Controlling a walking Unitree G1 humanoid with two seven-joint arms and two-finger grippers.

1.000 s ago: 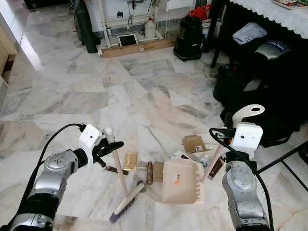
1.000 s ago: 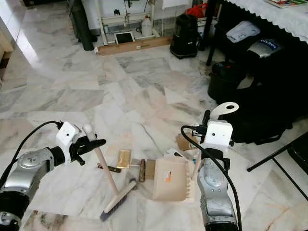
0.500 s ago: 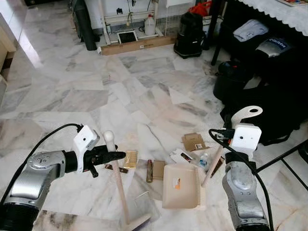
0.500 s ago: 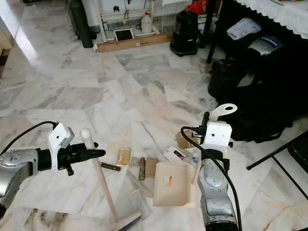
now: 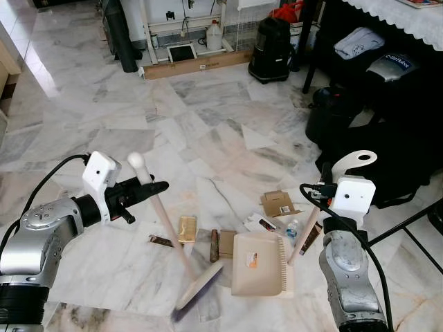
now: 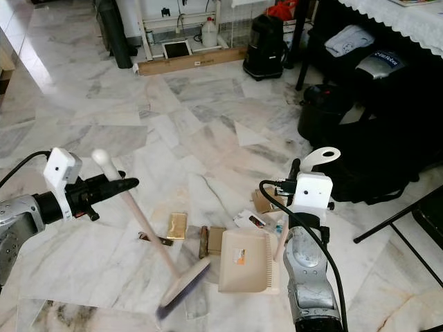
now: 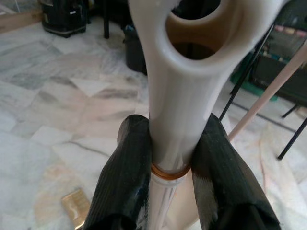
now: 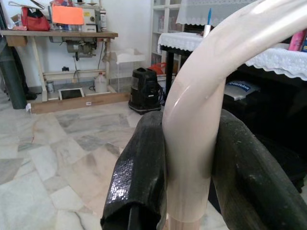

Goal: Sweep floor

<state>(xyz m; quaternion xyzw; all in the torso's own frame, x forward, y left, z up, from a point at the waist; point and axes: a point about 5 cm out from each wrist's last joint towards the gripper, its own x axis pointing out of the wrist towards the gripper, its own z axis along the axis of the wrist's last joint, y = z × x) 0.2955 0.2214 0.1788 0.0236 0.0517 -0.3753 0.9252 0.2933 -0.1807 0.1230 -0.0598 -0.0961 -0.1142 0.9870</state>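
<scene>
From where I stand, the robot has a tool in each arm over the marble floor (image 5: 208, 138). The left gripper (image 5: 142, 192) is clenched around the upper end of the broom (image 5: 169, 238), just below its rounded knob; in the left wrist view the two black fingers (image 7: 122, 177) press on either side of the pale handle. The right gripper (image 8: 187, 191) is likewise clamped on the curved handle of the dustpan (image 5: 261, 263), whose long stick rises from the pan to the wrist. What matters for the next stroke is how the broom lies: its long axis slants down from the left gripper toward the robot's right, so the brush head (image 5: 199, 283) hovers just off the floor just beside the dustpan's left edge, blurred as if in motion. The litter, namely a gold wrapper (image 5: 187, 227), a brown stick-like scrap (image 5: 214, 245), a dark strip (image 5: 158, 241) and a torn cardboard piece (image 5: 279, 204), lies on the far side of the brush head and around the pan's far edge. I judge the left arm must carry the head out beyond those scraps and draw it toward the pan's mouth, while the right arm holds the pan flat.
</scene>
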